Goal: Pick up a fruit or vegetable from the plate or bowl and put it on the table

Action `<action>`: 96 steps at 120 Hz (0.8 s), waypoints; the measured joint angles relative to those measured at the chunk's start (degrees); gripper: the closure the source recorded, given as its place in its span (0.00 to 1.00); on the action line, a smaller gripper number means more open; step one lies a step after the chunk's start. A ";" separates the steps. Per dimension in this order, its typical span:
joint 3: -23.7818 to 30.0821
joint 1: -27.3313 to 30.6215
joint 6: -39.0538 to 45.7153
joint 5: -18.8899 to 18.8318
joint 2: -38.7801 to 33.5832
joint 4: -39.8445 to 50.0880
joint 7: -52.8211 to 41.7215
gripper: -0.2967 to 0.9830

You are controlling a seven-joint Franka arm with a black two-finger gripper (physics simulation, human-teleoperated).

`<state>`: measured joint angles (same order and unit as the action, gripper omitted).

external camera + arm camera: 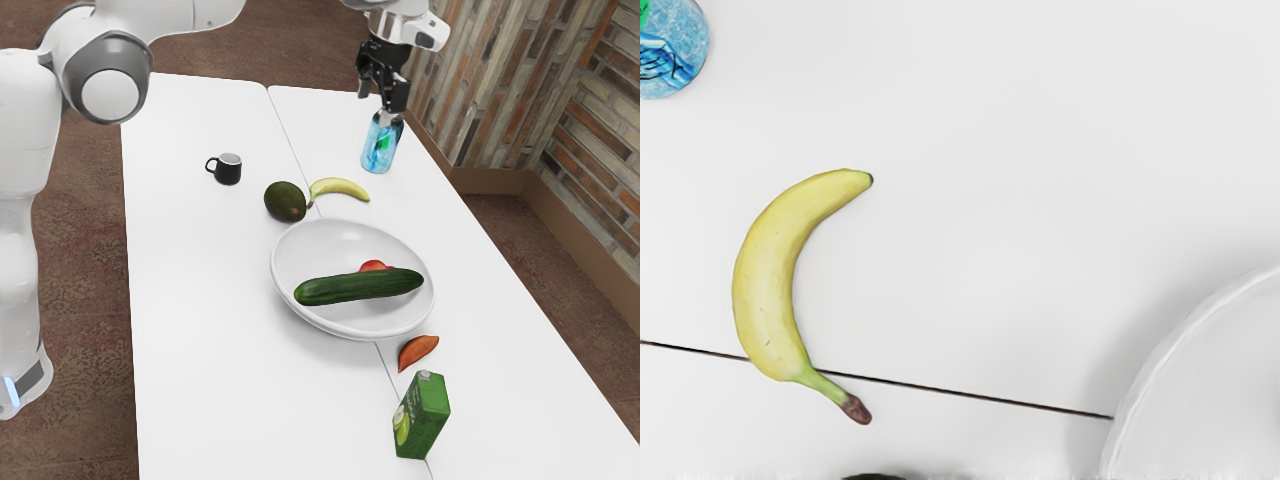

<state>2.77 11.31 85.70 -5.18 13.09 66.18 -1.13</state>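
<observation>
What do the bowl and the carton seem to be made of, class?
The bowl looks like glazed ceramic, perhaps plastic: smooth, white, softly shaded. The carton is probably coated cardboard, smooth-finished: flat, printed green sides meet at straight edges.

Arm (22, 240): white segments, rising upright along the exterior view's left edge; blue light strip (11, 391) lit low on it. Large round joint (110, 95), white cap in a grey ring, at upper left. From there a white link (190, 15) runs toward the exterior view's right and leaves at the top edge. White wrist (408, 24) re-enters at top, right of centre. Black pincer (382, 95) hangs below it, pointing down, raised above the surface (200, 330). Its two fingers (398, 97) stand apart, gap between.
</observation>
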 joint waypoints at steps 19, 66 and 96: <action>0.05 -0.02 -0.86 -0.65 0.08 -0.30 -0.53 0.23; 0.38 -9.60 -2.60 -5.22 -4.48 -11.33 -0.24 0.23; 0.38 -20.69 -3.54 -2.90 2.00 -4.72 2.98 0.23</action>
<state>3.15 -9.38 82.16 -8.08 15.10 61.45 1.85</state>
